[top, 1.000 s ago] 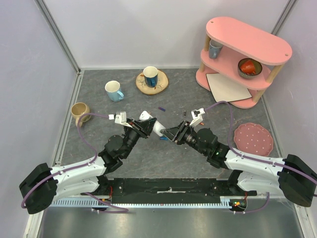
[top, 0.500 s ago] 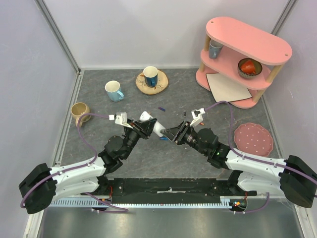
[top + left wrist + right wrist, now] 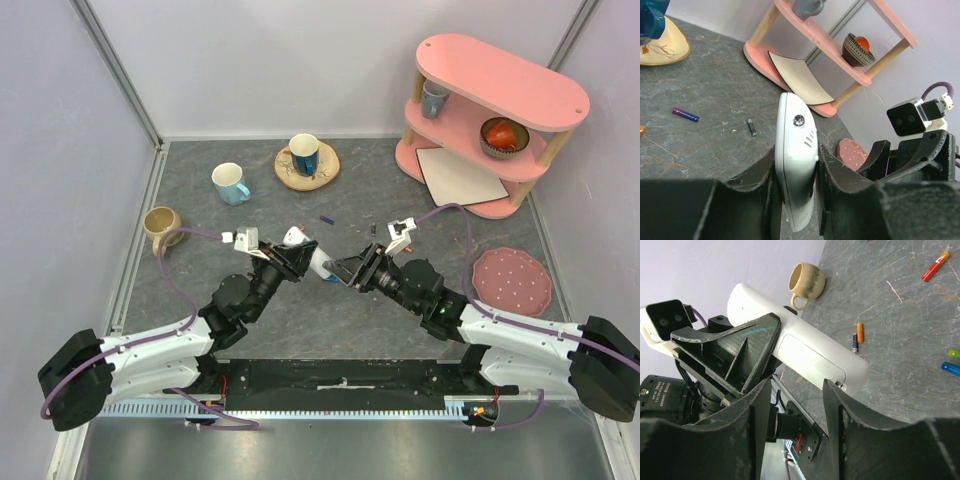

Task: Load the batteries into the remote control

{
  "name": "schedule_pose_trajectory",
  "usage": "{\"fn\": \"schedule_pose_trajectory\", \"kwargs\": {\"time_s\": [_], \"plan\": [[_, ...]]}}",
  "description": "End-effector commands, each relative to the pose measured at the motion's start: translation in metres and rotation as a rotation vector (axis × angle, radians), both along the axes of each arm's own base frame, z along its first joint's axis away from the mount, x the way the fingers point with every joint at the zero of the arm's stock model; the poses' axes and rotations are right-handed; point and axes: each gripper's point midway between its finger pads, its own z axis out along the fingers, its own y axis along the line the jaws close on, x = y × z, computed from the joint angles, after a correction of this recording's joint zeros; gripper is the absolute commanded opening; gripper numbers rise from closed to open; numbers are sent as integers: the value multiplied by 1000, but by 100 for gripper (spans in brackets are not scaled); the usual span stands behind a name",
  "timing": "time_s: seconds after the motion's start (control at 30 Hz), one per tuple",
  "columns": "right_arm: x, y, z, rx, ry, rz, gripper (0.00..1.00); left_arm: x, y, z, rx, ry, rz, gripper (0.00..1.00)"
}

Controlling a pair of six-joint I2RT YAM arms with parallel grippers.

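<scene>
A grey table (image 3: 320,325) with two robot arms meeting above its middle. The left gripper (image 3: 796,160) pinches a white remote (image 3: 796,145) by its long sides, held off the surface. The right gripper (image 3: 795,390), fingers spread apart, sits at the remote's free end. Small loose batteries (image 3: 685,115) lie on the table beyond.

Remote control (image 3: 296,238) mid-table between left fingers (image 3: 757,182), right fingers (image 3: 860,430) at its right, batteries (image 3: 326,218) behind, shelf (image 3: 490,110) back right.

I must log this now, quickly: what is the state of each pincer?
Left pincer: closed on the remote control.
Right pincer: open, holding nothing.
</scene>
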Motion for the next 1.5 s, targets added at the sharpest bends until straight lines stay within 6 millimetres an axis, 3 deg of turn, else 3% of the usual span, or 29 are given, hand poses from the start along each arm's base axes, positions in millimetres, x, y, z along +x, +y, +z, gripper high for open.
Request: {"fn": "schedule_pose_trajectory", "kwargs": {"time_s": [0.0,0.03,0.13,0.7,1.47], "plan": [[0,-4,20,35,-29,-16,58,2,8,19,-34,-50,43,2],[-1,-6,21,39,-30,-17,63,2,9,21,-40,-50,46,2],[-2,-9,13,25,-15,-22,65,2,9,24,-52,-51,48,2],[-3,1,-1,12,12,12,56,0,3,28,-82,-52,16,2],[6,1,6,15,-9,-11,56,-5,3,18,-69,-46,-7,2]]}}
